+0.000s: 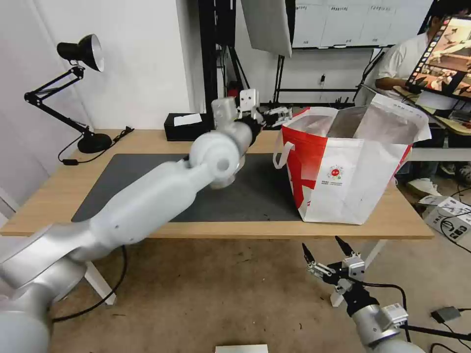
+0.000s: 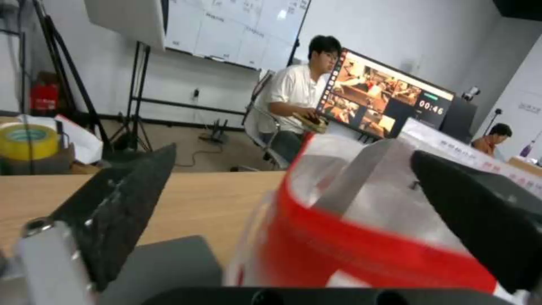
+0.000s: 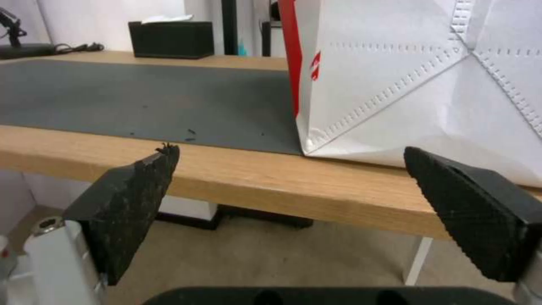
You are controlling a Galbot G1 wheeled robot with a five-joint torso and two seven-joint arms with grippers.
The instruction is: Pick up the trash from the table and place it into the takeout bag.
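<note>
The takeout bag (image 1: 343, 166), white and red with a foil lining, stands open on the right end of the table (image 1: 49, 196). My left arm reaches across the dark grey mat (image 1: 137, 171), and my left gripper (image 1: 251, 112) hovers over the table's back edge just left of the bag. In the left wrist view this gripper (image 2: 294, 186) is open and holds nothing, with the bag's red rim (image 2: 367, 237) close in front of it. My right gripper (image 1: 324, 247) is open just in front of the table's front edge, before the bag. The trash is out of view.
A black tissue box (image 1: 189, 126) sits at the table's back edge, and a black desk lamp (image 1: 81, 98) stands at the back left corner. A yellow tape roll (image 2: 25, 140) lies beyond the table. A monitor (image 1: 449, 54) and a seated person are at the far right.
</note>
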